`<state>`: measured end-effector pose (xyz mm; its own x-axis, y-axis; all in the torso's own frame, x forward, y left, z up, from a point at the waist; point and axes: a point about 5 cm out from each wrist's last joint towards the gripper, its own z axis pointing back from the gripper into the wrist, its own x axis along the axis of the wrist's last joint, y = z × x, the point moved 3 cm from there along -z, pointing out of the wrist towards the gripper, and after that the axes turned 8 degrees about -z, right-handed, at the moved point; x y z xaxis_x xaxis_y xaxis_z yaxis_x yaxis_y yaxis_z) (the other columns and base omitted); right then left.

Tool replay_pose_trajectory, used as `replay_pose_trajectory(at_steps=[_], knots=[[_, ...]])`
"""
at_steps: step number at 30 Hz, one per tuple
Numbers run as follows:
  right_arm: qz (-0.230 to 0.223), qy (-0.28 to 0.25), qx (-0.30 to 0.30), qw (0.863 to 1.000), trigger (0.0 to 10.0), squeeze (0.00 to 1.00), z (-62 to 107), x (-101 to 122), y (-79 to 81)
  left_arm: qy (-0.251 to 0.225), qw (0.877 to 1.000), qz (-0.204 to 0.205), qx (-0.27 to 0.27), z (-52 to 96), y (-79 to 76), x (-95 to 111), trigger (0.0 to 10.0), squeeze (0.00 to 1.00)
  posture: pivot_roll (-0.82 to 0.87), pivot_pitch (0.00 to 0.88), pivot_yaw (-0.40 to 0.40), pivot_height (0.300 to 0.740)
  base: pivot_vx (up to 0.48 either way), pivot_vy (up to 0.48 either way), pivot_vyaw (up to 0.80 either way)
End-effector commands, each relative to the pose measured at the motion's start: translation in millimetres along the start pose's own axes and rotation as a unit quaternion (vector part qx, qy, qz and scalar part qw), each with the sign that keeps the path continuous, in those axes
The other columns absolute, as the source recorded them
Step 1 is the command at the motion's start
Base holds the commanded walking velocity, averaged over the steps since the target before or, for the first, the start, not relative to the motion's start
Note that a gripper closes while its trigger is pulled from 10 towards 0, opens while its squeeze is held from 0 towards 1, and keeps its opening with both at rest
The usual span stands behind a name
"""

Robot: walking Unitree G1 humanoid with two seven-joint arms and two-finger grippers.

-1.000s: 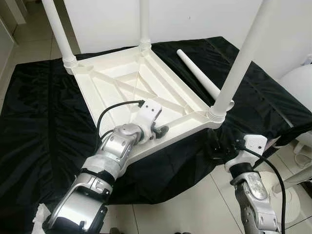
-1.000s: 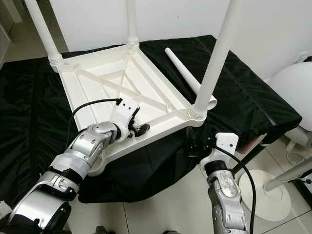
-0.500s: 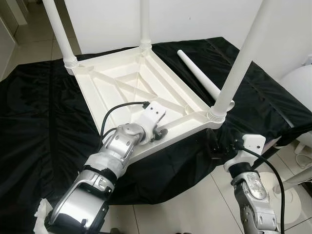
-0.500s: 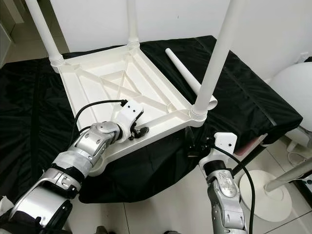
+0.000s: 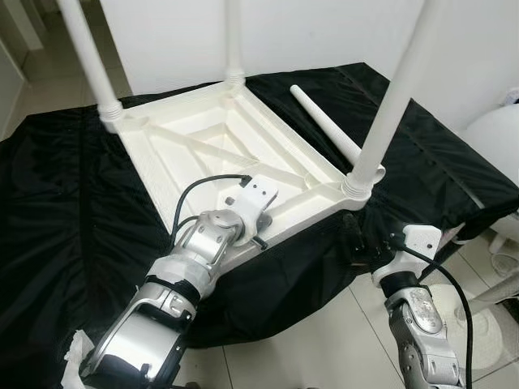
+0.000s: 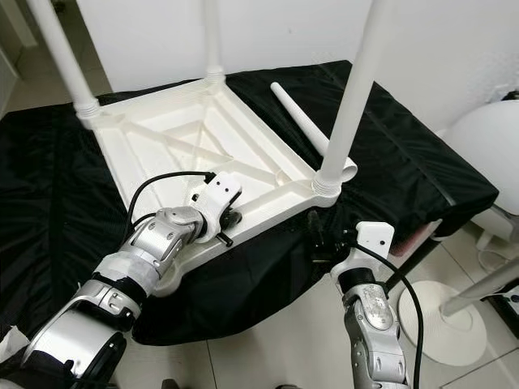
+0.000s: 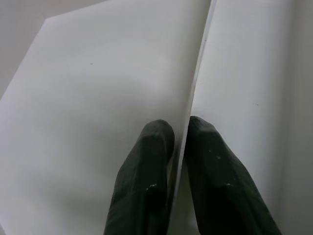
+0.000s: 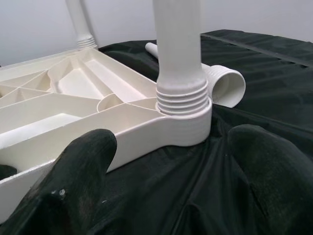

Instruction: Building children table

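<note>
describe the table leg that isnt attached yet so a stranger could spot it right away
On the black cloth lies the upside-down white tabletop, with three legs standing up from its corners. Just beyond its far right edge is the loose leg, a white tube lying flat on the cloth, the only one not upright.

Left end effector [image 5: 258,235] rotated, dropped onto tabletop [image 5: 203,138] near rim (fingers pinch inner rib wall); camera shifted slightly.

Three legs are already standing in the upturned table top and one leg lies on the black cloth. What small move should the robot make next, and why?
Probably the right gripper, open and low beside the near corner, should rise toward the loose leg behind that corner's upright leg. The left gripper is shut on an inner rib of the table top and steadies it.
</note>
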<state>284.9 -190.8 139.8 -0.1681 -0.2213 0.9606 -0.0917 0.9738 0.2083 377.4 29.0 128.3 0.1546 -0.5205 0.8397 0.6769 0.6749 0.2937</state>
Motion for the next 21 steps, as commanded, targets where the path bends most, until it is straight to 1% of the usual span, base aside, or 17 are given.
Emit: replay_pose_trajectory(at_steps=[1, 2, 3, 4, 5, 8, 9, 10, 11, 13, 15, 18, 21], knots=[[0.000, 0.009, -0.002, 1.000, 10.0, 0.00, 1.4, -2, -0.7, 0.053, 0.991, 0.015, 0.122, 8.2, 30.4, -27, 0.0, 0.00, -0.10, 0.063, 0.066, 0.740, 0.000, 0.000, 0.00], [0.001, 0.009, -0.002, 1.000, 10.0, 0.00, 1.2, -2, -0.9, 0.055, 0.989, 0.020, 0.138, 10.7, 36.0, -30, 0.0, 0.00, -0.10, 0.066, 0.062, 0.740, 0.000, 0.000, 0.00], [0.001, 0.009, -0.002, 1.000, 10.0, 0.00, 1.2, -2, -0.9, 0.055, 0.989, 0.020, 0.138, 10.7, 36.0, -30, 0.0, 0.00, -0.10, 0.066, 0.062, 0.740, 0.000, 0.000, 0.00], [0.001, 0.009, -0.002, 1.000, 10.0, 0.00, 1.2, -2, -1.1, 0.058, 0.986, 0.023, 0.156, 13.6, 42.2, -33, 0.0, 0.00, -0.10, 0.066, 0.062, 0.740, 0.000, 0.000, 0.00], [0.001, 0.009, -0.002, 1.000, 10.0, 0.00, 1.2, -2, -1.1, 0.058, 0.986, 0.023, 0.156, 13.6, 42.2, -33, 0.0, 0.00, -0.10, 0.066, 0.062, 0.740, 0.000, 0.000, 0.00], [0.001, 0.008, -0.002, 1.000, 10.0, 0.00, 0.6, -2, -1.3, 0.065, 0.976, 0.037, 0.207, 23.1, 57.7, -43, 0.0, 0.00, -0.10, 0.070, 0.063, 0.740, 0.000, 0.000, 0.00], [0.001, 0.008, -0.002, 1.000, 10.0, 0.00, 0.6, -2, -1.3, 0.065, 0.976, 0.037, 0.207, 23.1, 57.7, -43, 0.0, 0.00, -0.10, 0.070, 0.063, 0.740, 0.000, 0.000, 0.00], [0.001, 0.008, -0.003, 1.000, 10.0, 0.00, 0.8, -2, -1.3, 0.069, 0.972, 0.040, 0.219, 26.6, 61.0, -46, 0.0, 0.00, -0.10, 0.073, 0.063, 0.740, 0.000, 0.000, 0.00], [0.001, 0.008, -0.003, 1.000, 10.0, 0.00, 0.8, -2, -1.3, 0.069, 0.972, 0.040, 0.219, 26.6, 61.0, -46, 0.0, 0.00, -0.10, 0.073, 0.063, 0.740, 0.000, 0.000, 0.00], [0.001, 0.008, -0.004, 1.000, 10.0, 0.00, 1.0, -2, -1.4, 0.074, 0.967, 0.054, 0.237, 31.9, 64.4, -53, 0.0, 0.00, -0.10, 0.073, 0.063, 0.740, 0.000, 0.000, 0.00], [0.001, 0.008, -0.004, 1.000, 10.0, 0.00, 1.3, -1, -1.7, 0.075, 0.964, 0.061, 0.246, 34.7, 65.7, -55, 0.0, 0.00, -0.10, 0.077, 0.062, 0.740, 0.000, 0.000, 0.00], [0.001, 0.009, -0.003, 1.000, 10.0, 0.00, 0.6, -2, -1.5, 0.082, 0.961, 0.069, 0.254, 39.3, 64.1, -61, 0.0, 0.00, -0.10, 0.077, 0.062, 0.740, 0.000, 0.000, 0.00], [0.002, 0.009, -0.003, 1.000, 10.0, 0.00, -0.1, -2, -1.4, 0.086, 0.961, 0.070, 0.253, 44.2, 57.7, -66, 0.0, 0.00, -0.09, 0.082, 0.061, 0.740, 0.000, 0.000, 0.00]])
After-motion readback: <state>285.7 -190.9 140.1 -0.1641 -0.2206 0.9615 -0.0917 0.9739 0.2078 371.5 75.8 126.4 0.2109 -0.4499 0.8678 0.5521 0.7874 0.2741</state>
